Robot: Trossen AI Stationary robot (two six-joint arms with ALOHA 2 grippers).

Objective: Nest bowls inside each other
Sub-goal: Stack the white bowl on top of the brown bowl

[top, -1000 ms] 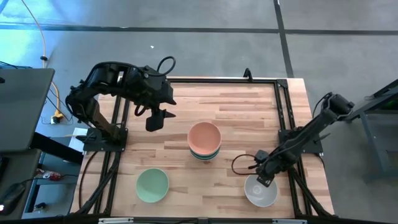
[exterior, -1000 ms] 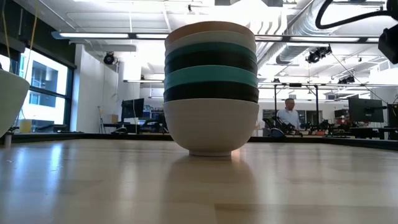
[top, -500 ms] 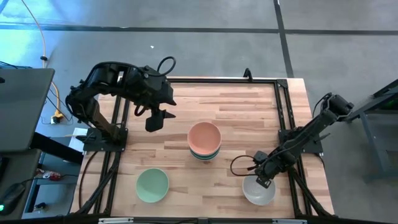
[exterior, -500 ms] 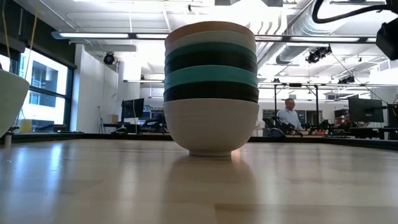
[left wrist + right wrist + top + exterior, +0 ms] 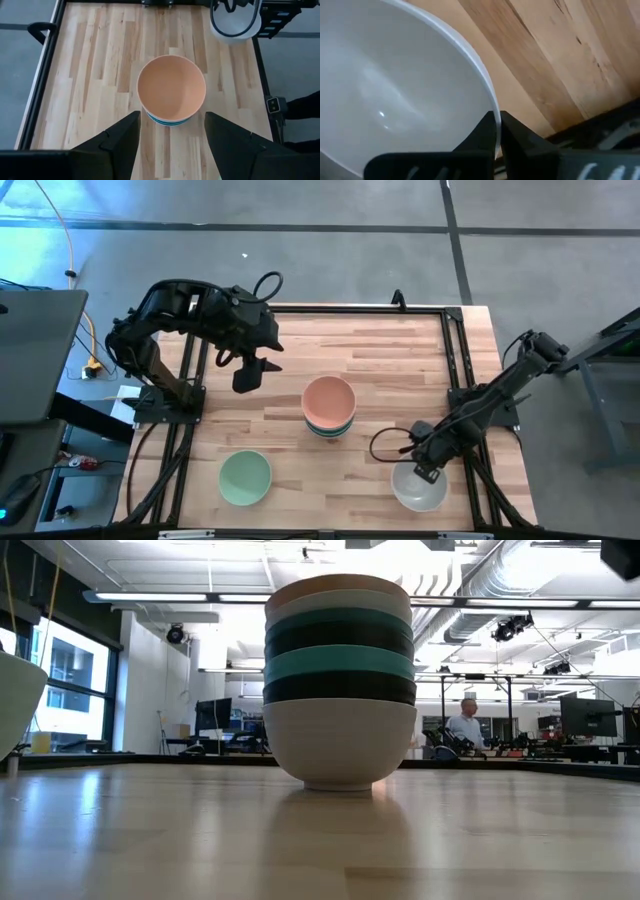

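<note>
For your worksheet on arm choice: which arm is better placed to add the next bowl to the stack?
The right. Its gripper is already shut on the white bowl's rim, beside the stack. The left gripper hangs open above bare table, far from the mint green bowl.

A stack of nested bowls [image 5: 339, 680] stands mid-table [image 5: 320, 840] — peach on top, white at the bottom.

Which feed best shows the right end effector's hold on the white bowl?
The right wrist view: the right end effector pinches the rim of the white bowl. The high view shows only their position near the table's right front; the left wrist view glimpses the bowl; the low view shows neither.
</note>
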